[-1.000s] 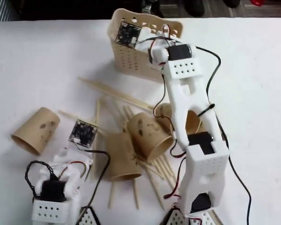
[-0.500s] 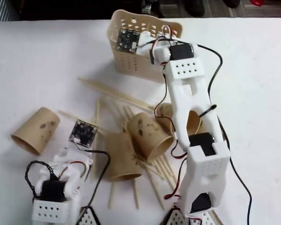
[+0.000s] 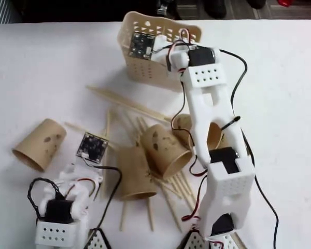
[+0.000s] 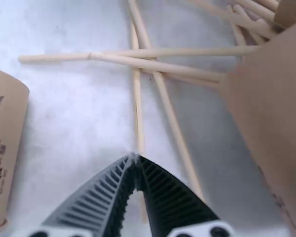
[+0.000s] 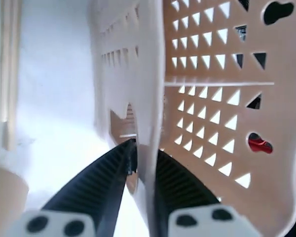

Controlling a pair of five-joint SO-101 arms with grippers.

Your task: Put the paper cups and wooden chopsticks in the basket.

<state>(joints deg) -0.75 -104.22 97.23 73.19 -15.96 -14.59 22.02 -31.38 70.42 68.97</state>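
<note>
Your right gripper (image 5: 140, 159) clamps the basket (image 5: 217, 94) wall; your left gripper (image 4: 136, 163) is clenched shut. Four paper cups (image 3: 39, 143), one at centre half-hidden under the right arm (image 3: 210, 111); the overlapping chopsticks (image 3: 125, 103) defy counting.

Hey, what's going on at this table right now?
The right gripper is clamped on the wall of the basket at the far side of the table. The left gripper is shut with nothing in it, low over loose wooden chopsticks. Those and the paper cups lie scattered on the table, outside the basket.
</note>
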